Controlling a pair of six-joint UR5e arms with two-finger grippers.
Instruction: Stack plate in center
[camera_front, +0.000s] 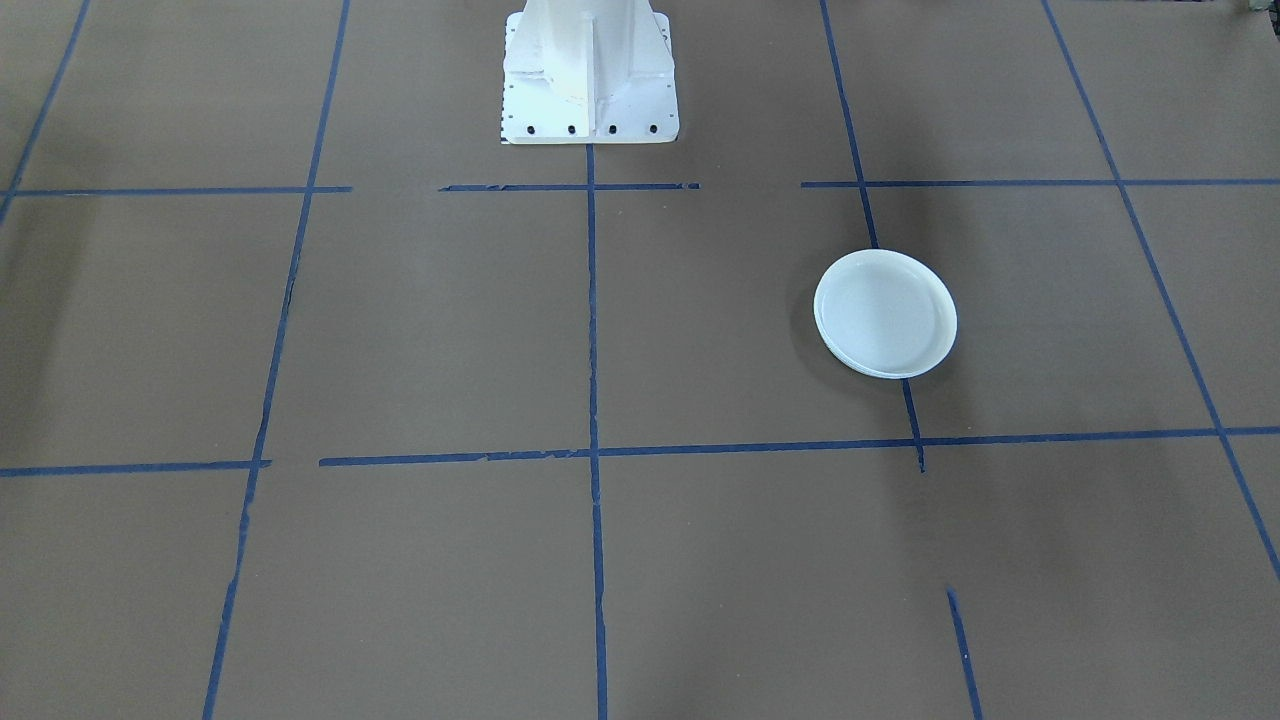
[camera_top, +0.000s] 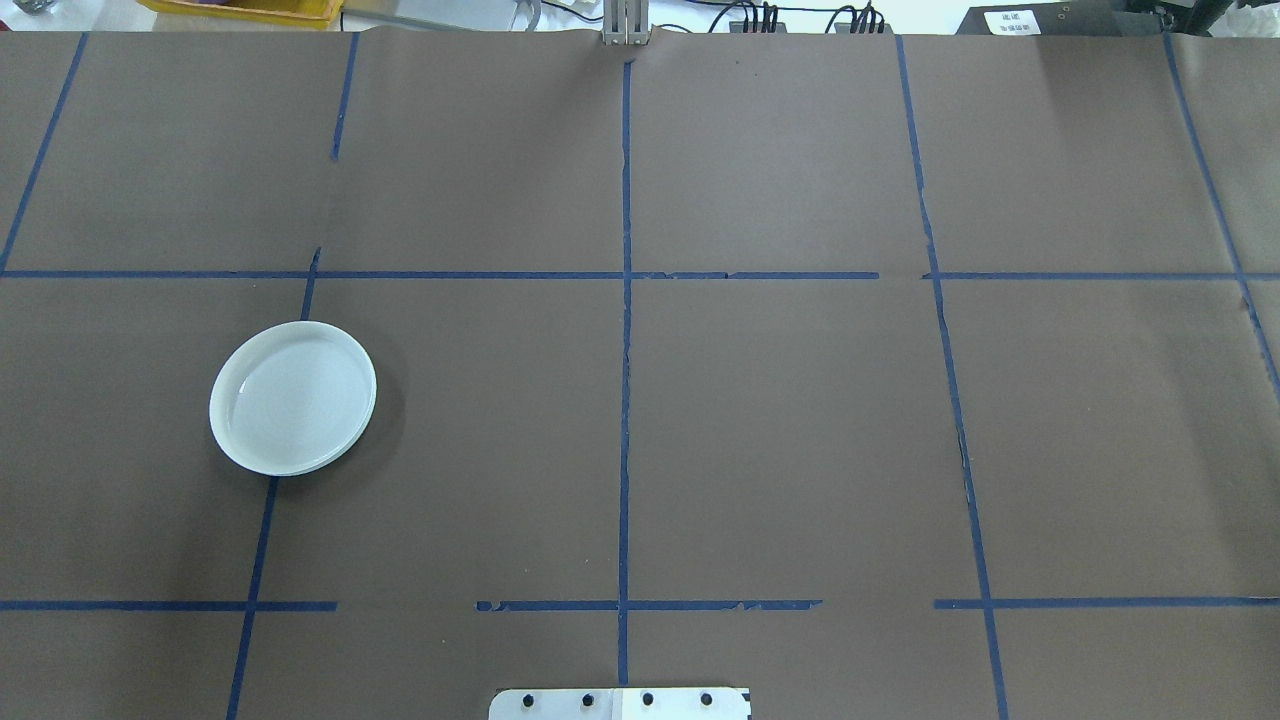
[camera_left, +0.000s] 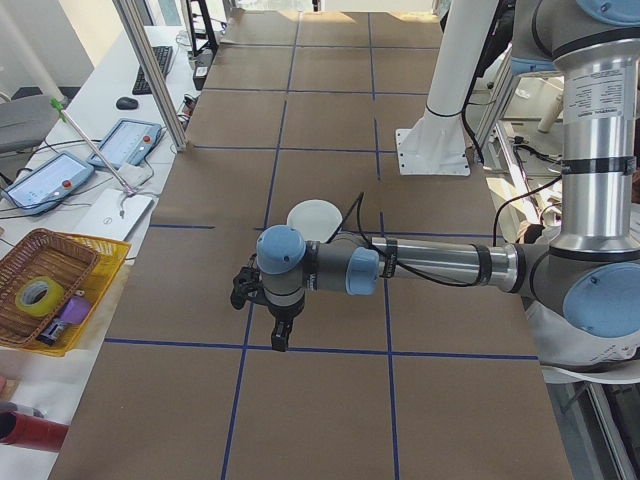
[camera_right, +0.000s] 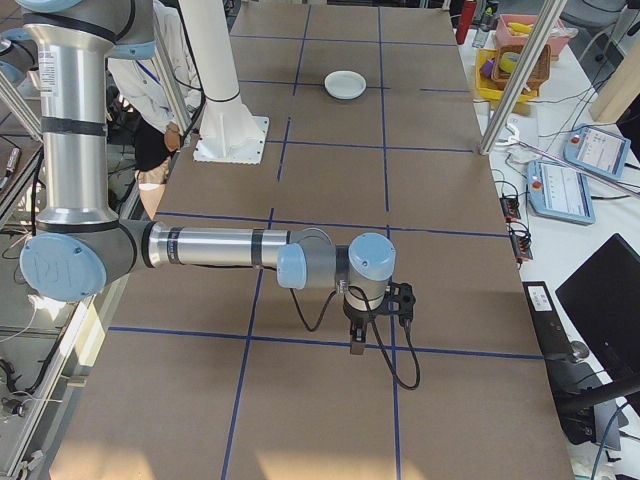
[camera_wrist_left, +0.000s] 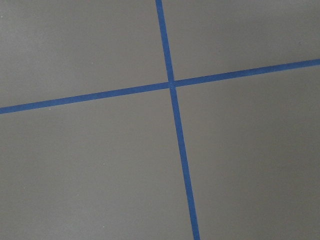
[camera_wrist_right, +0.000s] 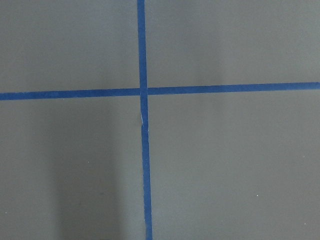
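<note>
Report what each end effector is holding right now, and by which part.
Nothing is held. The only plate lies alone on the table, and both wrist views show just bare table and blue tape. The end effectors appear only in the side views, so open or shut cannot be told.

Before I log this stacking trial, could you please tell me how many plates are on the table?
1. The round white plate with a raised rim lies on the robot's left side, over a blue tape line. Thin edges beneath may mean more plates are stacked under it.

In the left side view, the left arm hides part of the white plate
</note>
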